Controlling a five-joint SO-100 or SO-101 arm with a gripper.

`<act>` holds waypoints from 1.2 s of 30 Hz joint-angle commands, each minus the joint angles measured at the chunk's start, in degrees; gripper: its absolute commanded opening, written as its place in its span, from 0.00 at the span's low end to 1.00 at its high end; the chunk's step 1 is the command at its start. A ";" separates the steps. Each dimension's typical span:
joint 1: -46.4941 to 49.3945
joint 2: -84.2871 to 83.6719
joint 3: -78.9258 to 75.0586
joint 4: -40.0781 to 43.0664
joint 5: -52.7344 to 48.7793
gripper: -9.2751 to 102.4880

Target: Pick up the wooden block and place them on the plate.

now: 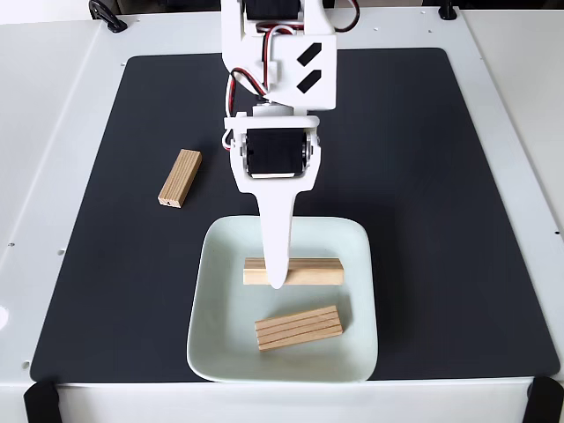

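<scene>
Gripper (277, 280) tip at a striped pine block (313, 271), at the smooth square plate (216, 352); jaw state unclear.

White hand (277, 280) pointing down at a slant

Striped pine blocks (298, 328), mint-white plate (216, 326)

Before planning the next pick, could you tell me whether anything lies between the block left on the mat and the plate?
Nothing visible does: only bare black mat separates that block from the plate.
</scene>
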 commanded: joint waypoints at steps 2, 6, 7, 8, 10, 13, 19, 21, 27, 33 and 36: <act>0.44 0.62 -2.72 -1.14 0.70 0.08; 0.53 0.62 -2.64 -1.14 0.88 0.08; 0.53 0.62 -2.64 -1.14 0.88 0.08; 0.62 0.62 -2.55 -1.14 0.88 0.08; 1.23 0.62 -2.37 -1.14 0.88 0.08; 1.49 0.62 -2.11 -1.14 0.97 0.10; 2.99 0.62 -1.93 -1.14 7.21 0.34; 2.99 0.62 -1.93 -1.14 8.09 0.41; 2.81 0.97 -1.93 -1.14 7.47 0.46; 2.29 2.46 -1.93 -0.35 7.29 0.45; 2.11 7.65 1.41 1.58 7.38 0.39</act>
